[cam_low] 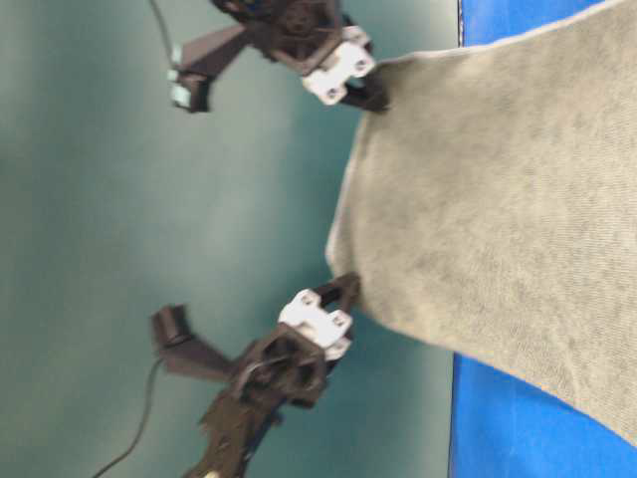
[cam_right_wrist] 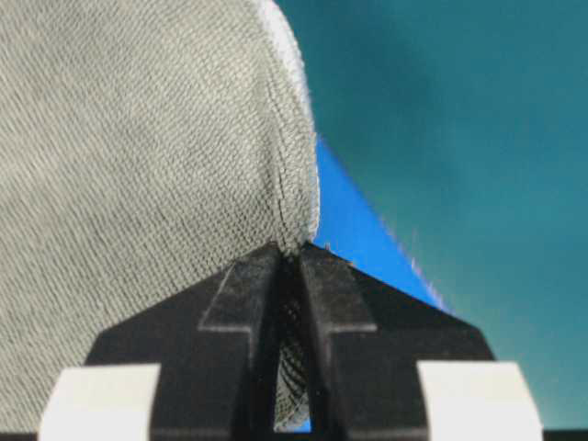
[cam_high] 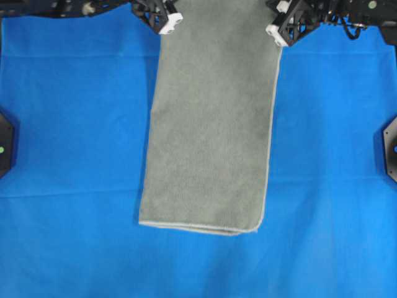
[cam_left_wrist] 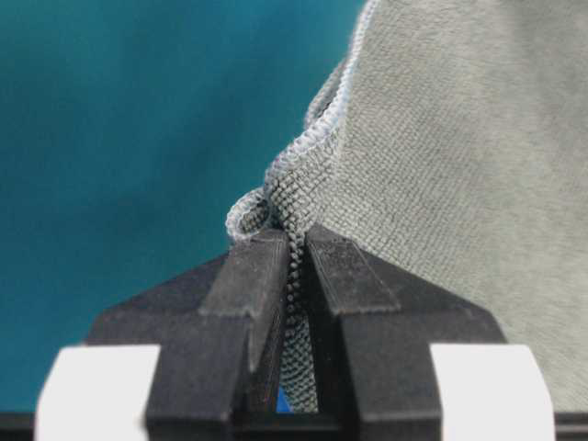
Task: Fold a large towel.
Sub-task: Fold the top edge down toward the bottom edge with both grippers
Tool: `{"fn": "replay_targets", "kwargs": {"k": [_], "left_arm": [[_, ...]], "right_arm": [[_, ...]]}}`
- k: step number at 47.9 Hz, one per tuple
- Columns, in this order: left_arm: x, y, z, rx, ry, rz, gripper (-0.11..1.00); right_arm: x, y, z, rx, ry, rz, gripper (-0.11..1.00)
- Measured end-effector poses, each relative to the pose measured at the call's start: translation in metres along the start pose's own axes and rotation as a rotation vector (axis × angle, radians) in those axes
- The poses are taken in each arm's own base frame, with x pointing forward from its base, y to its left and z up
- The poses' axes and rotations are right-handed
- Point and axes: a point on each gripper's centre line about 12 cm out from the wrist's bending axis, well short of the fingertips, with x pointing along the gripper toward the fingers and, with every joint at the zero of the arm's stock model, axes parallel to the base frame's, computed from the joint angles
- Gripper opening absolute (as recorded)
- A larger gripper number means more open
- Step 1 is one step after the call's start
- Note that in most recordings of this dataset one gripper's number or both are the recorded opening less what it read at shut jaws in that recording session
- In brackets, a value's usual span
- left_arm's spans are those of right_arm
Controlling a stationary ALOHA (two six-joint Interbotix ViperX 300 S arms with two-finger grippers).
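The grey-green towel (cam_high: 211,136) lies as a long strip down the middle of the blue sheet (cam_high: 74,155). Its near end stops at a pale hem (cam_high: 198,225). At the far end, my left gripper (cam_high: 169,23) is shut on the towel's left corner and my right gripper (cam_high: 276,32) is shut on its right corner. In the left wrist view the black fingers (cam_left_wrist: 262,276) pinch the hemmed cloth (cam_left_wrist: 441,165) at my left gripper (cam_left_wrist: 292,241). In the right wrist view my right gripper (cam_right_wrist: 288,253) clamps the towel's edge (cam_right_wrist: 138,138). The table-level view shows the towel (cam_low: 498,199) stretched between both grippers, beyond the table's edge.
Black mounts stand at the left edge (cam_high: 5,143) and the right edge (cam_high: 391,146) of the table. The blue sheet (cam_low: 518,418) covers the whole surface around the towel. Teal background lies beyond the far edge (cam_left_wrist: 110,138).
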Motion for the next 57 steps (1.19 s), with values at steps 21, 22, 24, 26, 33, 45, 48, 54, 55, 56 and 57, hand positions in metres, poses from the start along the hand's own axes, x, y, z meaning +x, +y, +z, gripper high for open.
{"fn": "replay_targets", "kwargs": {"k": [21, 22, 24, 26, 33, 45, 48, 54, 55, 56, 57], "left_arm": [[-0.127, -0.095, -0.028, 0.103, -0.066, -0.249, 0.03], [-0.131, -0.100, -0.030, 0.112, -0.069, -0.266, 0.03], [-0.140, -0.112, -0.035, 0.121, -0.068, -0.305, 0.03], [-0.148, -0.124, -0.042, 0.142, -0.064, -0.346, 0.03], [-0.166, -0.166, -0.073, 0.196, -0.002, -0.488, 0.03], [-0.171, -0.227, -0.122, 0.226, 0.124, -0.646, 0.03], [-0.170, -0.236, -0.132, 0.210, 0.143, -0.662, 0.03], [-0.166, -0.249, -0.150, 0.211, 0.178, -0.683, 0.03], [-0.166, -0.251, -0.152, 0.208, 0.183, -0.685, 0.03], [-0.166, -0.252, -0.153, 0.204, 0.188, -0.686, 0.03], [-0.165, -0.252, -0.154, 0.199, 0.193, -0.684, 0.03]], "right_arm": [[-0.109, 0.121, -0.008, -0.170, -0.059, 0.232, 0.06], [-0.111, 0.127, -0.010, -0.172, -0.056, 0.248, 0.06], [-0.117, 0.140, -0.016, -0.171, -0.045, 0.287, 0.06], [-0.123, 0.152, -0.021, -0.172, -0.035, 0.322, 0.06], [-0.125, 0.189, -0.045, -0.185, 0.039, 0.398, 0.06], [-0.113, 0.236, -0.082, -0.199, 0.151, 0.463, 0.06], [-0.109, 0.245, -0.091, -0.201, 0.170, 0.479, 0.06], [-0.102, 0.258, -0.101, -0.186, 0.188, 0.521, 0.06], [-0.102, 0.261, -0.102, -0.183, 0.187, 0.529, 0.06], [-0.102, 0.262, -0.103, -0.180, 0.188, 0.536, 0.06], [-0.102, 0.264, -0.105, -0.178, 0.190, 0.542, 0.06]]}}
